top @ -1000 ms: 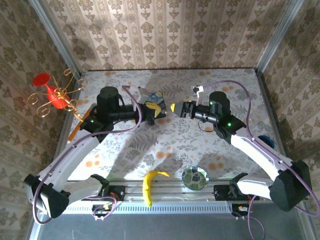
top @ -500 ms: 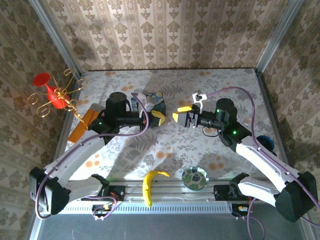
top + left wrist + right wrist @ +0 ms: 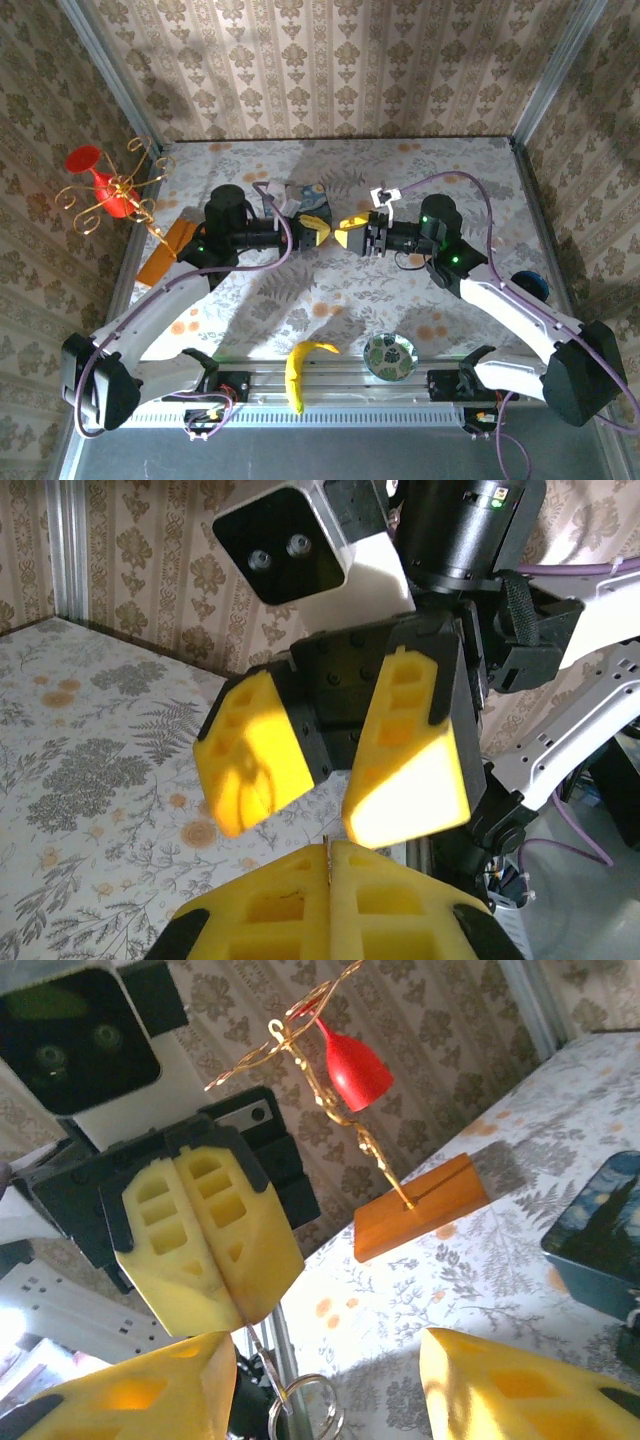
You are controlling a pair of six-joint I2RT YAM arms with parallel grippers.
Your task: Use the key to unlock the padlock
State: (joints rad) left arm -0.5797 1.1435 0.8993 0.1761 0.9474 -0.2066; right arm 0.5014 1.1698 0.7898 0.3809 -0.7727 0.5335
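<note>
Left hand (image 3: 248, 1312) pinched shut on the key (image 3: 262, 1352), right hand (image 3: 325, 790) half-open and empty — closing off-line, we'd knock the key loose.

The blue box (image 3: 305, 197) blocks behind the left pincer (image 3: 322, 230); table (image 3: 330, 285) nearer the banana (image 3: 300, 365) lies open.

I see floral tbl (image 3: 330, 295) w/ banana (image 3: 299, 371) & small dish (image 3: 388, 356) at near edge, orange block (image 3: 166, 252) left, blue box (image 3: 306, 196) ctr-back.
</note>
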